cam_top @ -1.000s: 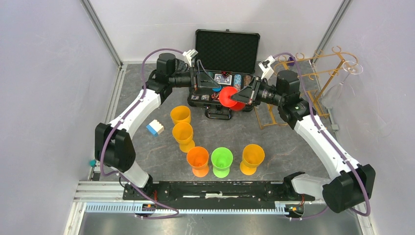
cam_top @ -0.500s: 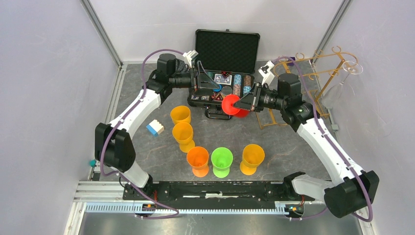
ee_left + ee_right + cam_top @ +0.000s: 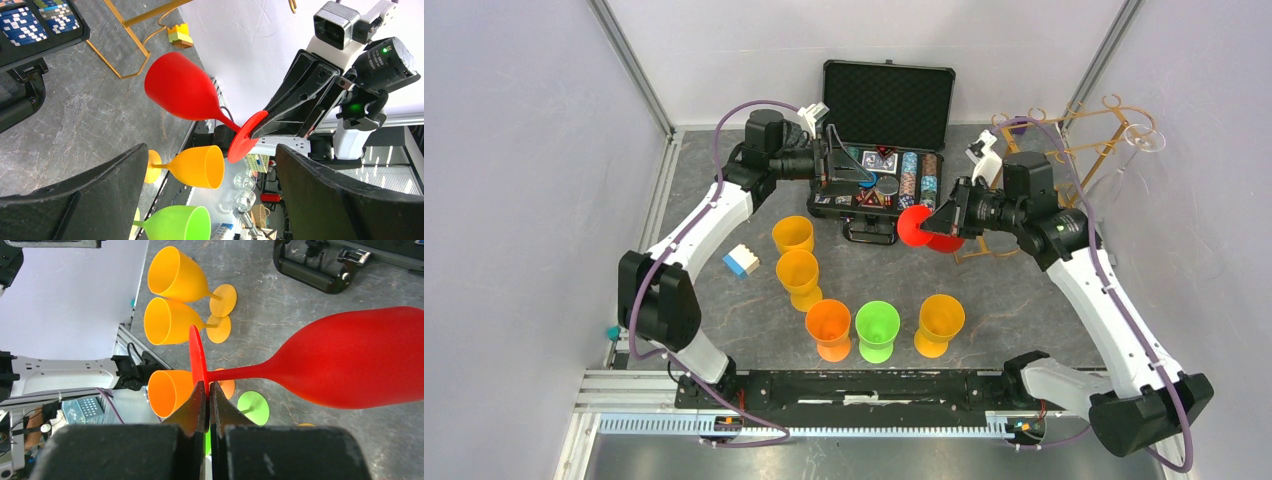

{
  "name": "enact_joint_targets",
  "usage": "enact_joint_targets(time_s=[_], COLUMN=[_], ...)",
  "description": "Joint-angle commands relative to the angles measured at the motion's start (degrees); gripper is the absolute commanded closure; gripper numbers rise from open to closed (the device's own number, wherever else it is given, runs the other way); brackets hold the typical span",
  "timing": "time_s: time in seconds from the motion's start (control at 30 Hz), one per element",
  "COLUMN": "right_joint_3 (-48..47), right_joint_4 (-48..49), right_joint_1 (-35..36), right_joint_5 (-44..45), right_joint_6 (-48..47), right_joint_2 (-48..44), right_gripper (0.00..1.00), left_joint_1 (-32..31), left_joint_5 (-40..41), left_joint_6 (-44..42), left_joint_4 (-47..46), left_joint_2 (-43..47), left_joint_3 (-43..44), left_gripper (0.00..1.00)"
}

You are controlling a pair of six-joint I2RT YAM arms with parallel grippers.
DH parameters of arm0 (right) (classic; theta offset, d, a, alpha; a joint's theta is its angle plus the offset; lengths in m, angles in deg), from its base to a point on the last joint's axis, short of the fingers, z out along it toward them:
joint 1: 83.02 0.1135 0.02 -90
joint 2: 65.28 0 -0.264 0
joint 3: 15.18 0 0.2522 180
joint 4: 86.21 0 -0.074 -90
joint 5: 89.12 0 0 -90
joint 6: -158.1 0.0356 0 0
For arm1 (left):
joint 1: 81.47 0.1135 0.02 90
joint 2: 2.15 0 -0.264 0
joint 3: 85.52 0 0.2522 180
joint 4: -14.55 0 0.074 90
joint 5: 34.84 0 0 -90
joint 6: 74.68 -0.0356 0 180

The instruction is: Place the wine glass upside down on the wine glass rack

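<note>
Starting at the near edge, an orange goblet, a green goblet and a yellow goblet stand upright in a row on the grey table. Two more yellow goblets stand behind them on the left, with a blue-and-white block just beside them.

Further in, the right gripper is clamped on the rim of the foot of the red wine glass. The right wrist view shows both fingers pressed flat against the disc. The glass is upside down in the air, stem nearer upright than level. Compared with one second ago, this gripper and the glass have travelled right and toward the near edge. They were over the front of the poker chip case and are now off its front right corner, near the base of the wine glass rack. The glass is not yet on the rack.

The left gripper remains over the open case, jaws spread wide and holding nothing; its position is unchanged.

At the far right, a clear wine glass hangs upside down from the rack's top rail
</note>
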Motion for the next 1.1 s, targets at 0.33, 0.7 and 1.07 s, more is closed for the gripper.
enact_joint_targets(time_s=[0.33,0.7,1.07], right_joint_3=[-7.23,-14.88,-25.88], right_joint_4=[-16.43,-27.46,-34.07], right_joint_1=[-3.82,-7.96,-17.37], right_joint_5=[11.44,18.34,20.77], right_joint_6=[-5.22,-9.46,-15.18], right_joint_2=[-3.51,-0.68,4.1], right_gripper=[1.0,1.0,1.0], left_joint_1=[0.18,0.12,0.19], left_joint_5=[0.21,0.39,0.65], left_joint_6=[-2.64,-1.76,-1.48], left_joint_4=[-0.52,-1.93,-2.61], left_joint_2=[-0.12,0.23,-0.06], left_joint_3=[1.16,-0.91,-1.46], left_gripper=[0.0,0.0,0.0])
